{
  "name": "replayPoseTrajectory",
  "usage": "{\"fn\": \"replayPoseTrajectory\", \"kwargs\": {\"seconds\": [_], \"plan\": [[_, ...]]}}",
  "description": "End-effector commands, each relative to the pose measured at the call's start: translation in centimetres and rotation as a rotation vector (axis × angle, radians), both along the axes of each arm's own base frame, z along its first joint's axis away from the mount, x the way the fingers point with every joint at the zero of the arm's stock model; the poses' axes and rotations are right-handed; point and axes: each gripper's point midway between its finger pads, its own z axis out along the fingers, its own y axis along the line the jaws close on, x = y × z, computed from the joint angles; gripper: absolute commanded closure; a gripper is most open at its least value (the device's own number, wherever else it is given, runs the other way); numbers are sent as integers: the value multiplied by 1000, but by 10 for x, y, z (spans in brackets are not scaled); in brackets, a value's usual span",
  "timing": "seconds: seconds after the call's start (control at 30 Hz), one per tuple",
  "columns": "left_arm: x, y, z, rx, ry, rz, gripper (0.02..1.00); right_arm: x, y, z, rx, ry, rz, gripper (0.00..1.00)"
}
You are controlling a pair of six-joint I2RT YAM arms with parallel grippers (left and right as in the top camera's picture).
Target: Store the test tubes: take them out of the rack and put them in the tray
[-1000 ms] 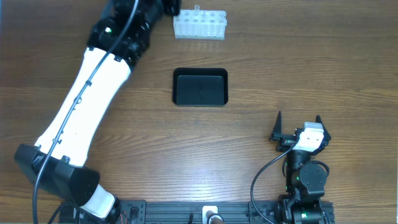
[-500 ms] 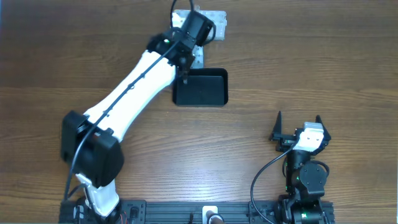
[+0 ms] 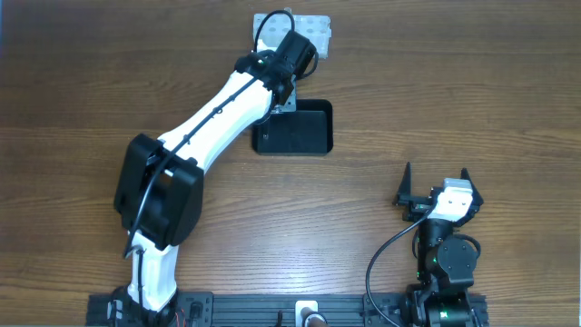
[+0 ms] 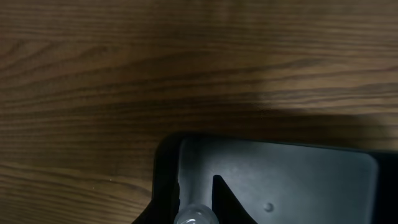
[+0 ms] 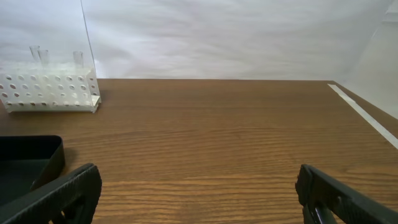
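Pinched narrow, the left claw (image 4: 196,205) hangs over a corner of the tray (image 3: 307,138), the corner toward the rack (image 3: 320,33). We catch the glass mouth of a test tube (image 4: 196,216) peeking up between its two dark fingers, so we judge the tube is held. Over on the other side the right claw (image 3: 436,182) sits near its own base, jaws spread wide, holding nothing, well apart from the tray.

Where are we in the job? We call this the delivery: one tube is over the black tray, and the stretch of tray floor we can see holds nothing. The next move, we reckon, asks for a short drop and a shift inward from the rim, then a clean release so the tube lies flat on the floor and does not catch the wall. After that it's back to the white rack, where three tubes (image 5: 43,56) stand up out of the holes.

Underneath it all is a brown wood-grain table (image 3: 472,82), with a pale tape strip (image 5: 360,112) along one side. Behind the rack we see a plain white wall (image 5: 217,37).
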Motion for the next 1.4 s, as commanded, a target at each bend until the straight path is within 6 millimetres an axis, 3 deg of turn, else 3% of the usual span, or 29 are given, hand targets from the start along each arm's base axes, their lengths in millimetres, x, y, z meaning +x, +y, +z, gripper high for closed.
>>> {"fn": "replayPoseTrajectory", "kwargs": {"seconds": [0.03, 0.27, 0.53, 0.77, 0.87, 0.97, 1.13, 1.23, 1.3, 1.4], "plan": [[0, 11, -23, 34, 40, 33, 934, 0, -4, -3, 9, 1, -19, 7], [0, 13, -41, 34, 78, 38, 925, 0, -4, -2, 9, 0, -19, 7], [-1, 12, -44, 29, 86, 36, 869, 0, -4, -3, 9, 1, -19, 7], [5, 12, -42, 26, 59, 40, 724, 0, -4, -3, 9, 1, -19, 9], [19, 11, -26, 28, -19, 41, 722, 0, -4, -3, 9, 1, -19, 9], [34, 11, 6, 16, -115, 40, 720, 0, -4, -3, 9, 1, -19, 9], [70, 6, 88, -9, -339, -11, 706, 0, -4, -3, 9, 1, -19, 9], [95, 0, 126, -35, -464, -60, 627, 0, -4, -3, 9, 1, -19, 9], [109, -7, 140, -65, -530, -114, 553, 0, -4, -3, 9, 1, -19, 9], [124, -11, 146, -98, -575, -173, 487, 0, -4, -2, 9, 0, -19, 9]]}}
